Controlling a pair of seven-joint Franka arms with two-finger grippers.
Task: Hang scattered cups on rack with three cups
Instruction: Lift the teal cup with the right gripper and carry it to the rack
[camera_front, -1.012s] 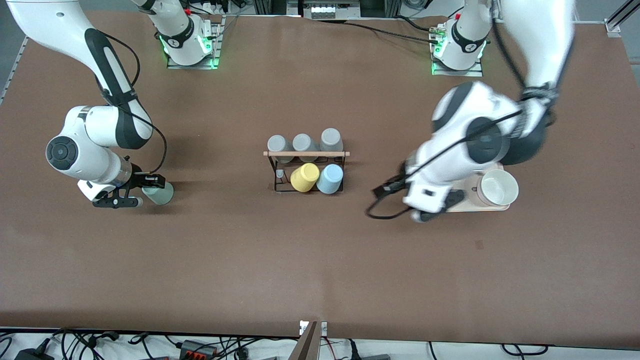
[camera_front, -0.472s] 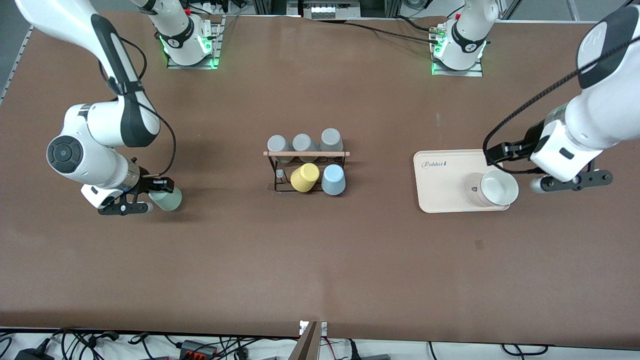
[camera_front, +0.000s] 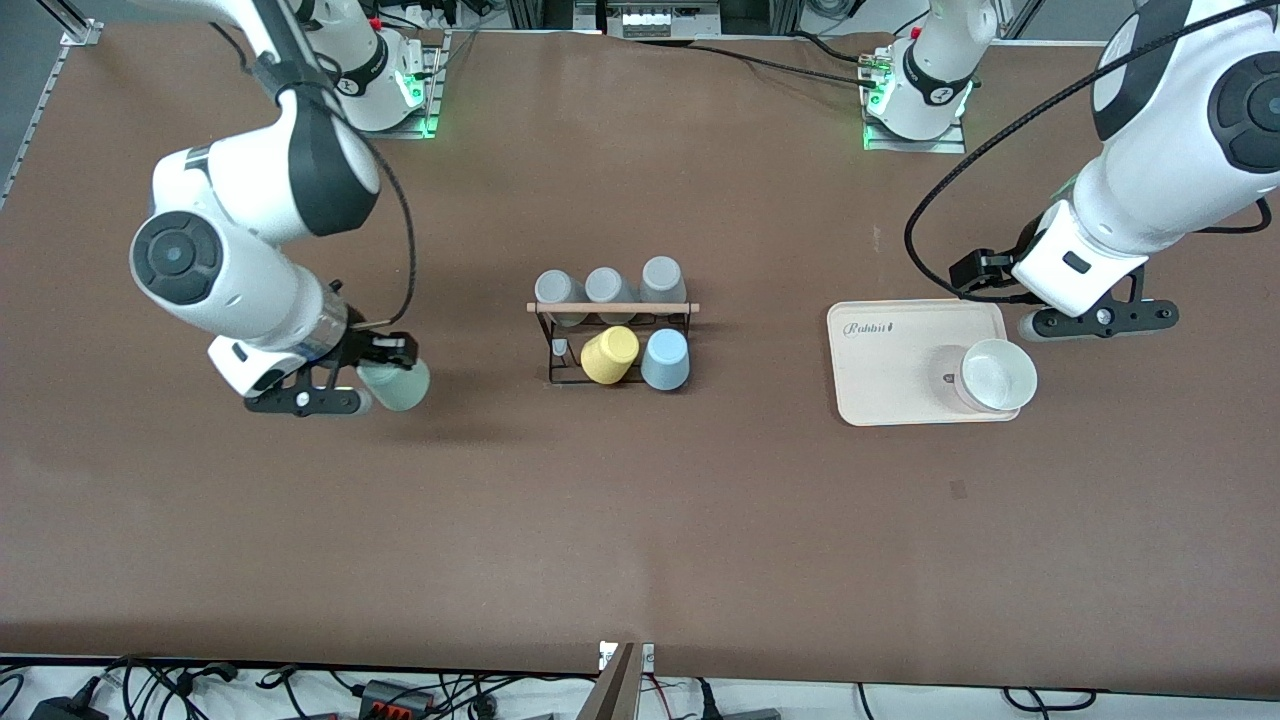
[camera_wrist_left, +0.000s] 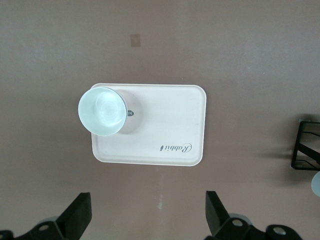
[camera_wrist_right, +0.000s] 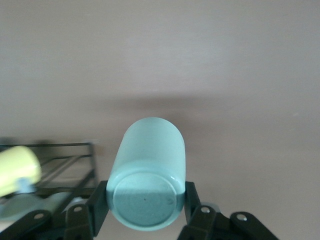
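Note:
My right gripper (camera_front: 385, 378) is shut on the pale mint-green cup (camera_front: 398, 386) and holds it upside down above the table, toward the right arm's end from the rack (camera_front: 612, 308). In the right wrist view the fingers clamp the mint cup (camera_wrist_right: 150, 165) near its base, with the rack (camera_wrist_right: 65, 167) beside it. The light blue cup (camera_front: 665, 359) hangs on the rack's nearer side next to the yellow cup (camera_front: 609, 355). My left gripper (camera_front: 1096, 320) is open and empty (camera_wrist_left: 147, 220), above the table beside the cream tray (camera_front: 890, 370).
Three grey cups (camera_front: 606, 287) sit on the rack's farther side under the wooden rod. A white bowl (camera_front: 995, 376) stands on the cream tray; both show in the left wrist view, bowl (camera_wrist_left: 102, 111) and tray (camera_wrist_left: 165, 125).
My right gripper has lifted the mint-green cup and carried it toward the rack. My left arm has drawn back from the rack, across the tray, to the left arm's end.

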